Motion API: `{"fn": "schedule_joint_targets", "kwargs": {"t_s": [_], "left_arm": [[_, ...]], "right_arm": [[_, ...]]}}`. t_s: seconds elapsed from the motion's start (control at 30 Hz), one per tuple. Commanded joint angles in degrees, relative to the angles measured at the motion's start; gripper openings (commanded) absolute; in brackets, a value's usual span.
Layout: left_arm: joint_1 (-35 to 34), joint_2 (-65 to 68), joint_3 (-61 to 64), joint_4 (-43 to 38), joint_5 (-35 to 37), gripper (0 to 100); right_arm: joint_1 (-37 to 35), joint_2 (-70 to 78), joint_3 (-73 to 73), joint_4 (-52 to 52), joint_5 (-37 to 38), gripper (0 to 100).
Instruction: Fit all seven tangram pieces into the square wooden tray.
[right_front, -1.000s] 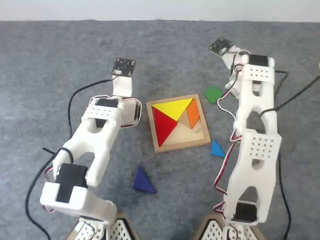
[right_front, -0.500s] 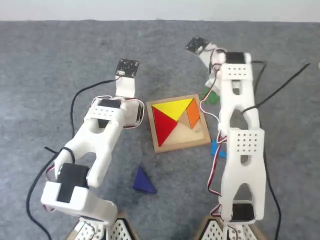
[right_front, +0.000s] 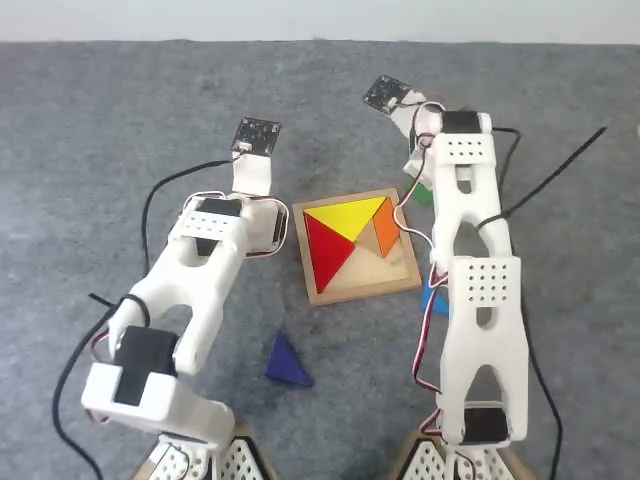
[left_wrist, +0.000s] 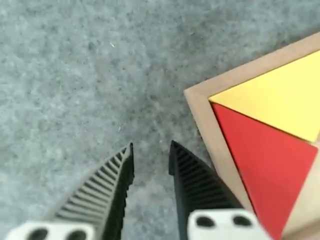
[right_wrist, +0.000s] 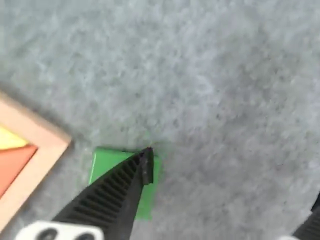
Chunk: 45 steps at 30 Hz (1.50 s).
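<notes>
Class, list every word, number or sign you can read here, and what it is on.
None can be read. The wooden tray, yellow piece, red piece and green piece are plain; marks on the camera boards are too small to read.

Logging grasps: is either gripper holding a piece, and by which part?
Nothing is held. The left gripper is empty over carpet beside the tray; the right gripper is open, one finger over the green piece.
</notes>
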Motion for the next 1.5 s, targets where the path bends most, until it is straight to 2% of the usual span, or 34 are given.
{"fn": "schedule_joint_targets", "kwargs": {"t_s": [0.0, 0.2, 0.4, 0.53, 0.83, 1.03, 1.2, 1.47], "left_arm": [[0.6, -2.8, 0.0, -1.2, -0.8, 11], [0.6, -2.8, 0.0, -1.2, -0.9, 11], [0.6, -2.8, 0.0, -1.3, -0.9, 11], [0.6, -2.8, 0.0, -1.3, -0.9, 11], [0.6, -2.8, -0.1, -1.3, -1.0, 11], [0.6, -2.8, -0.2, -1.3, -1.0, 11], [0.6, -2.8, -0.2, -1.4, -1.0, 11], [0.6, -2.8, 0.0, -1.9, -1.1, 11]], "right_arm": [[-0.8, -0.1, 0.4, 5.4, 1.1, 49.0], [0.1, -0.9, 0.3, 8.7, 1.1, 48.9], [2.5, -8.0, 0.4, 12.1, 0.0, 49.1], [1.8, -10.2, 0.6, 14.7, 1.9, 49.2], [-0.8, -11.7, 0.6, 16.5, 0.1, 49.3], [-1.6, -16.0, 0.3, 19.2, -7.3, 49.3], [-2.2, -22.3, 0.6, 23.2, -7.9, 49.1], [-4.7, -23.3, 0.3, 24.4, -9.5, 49.2]]}}
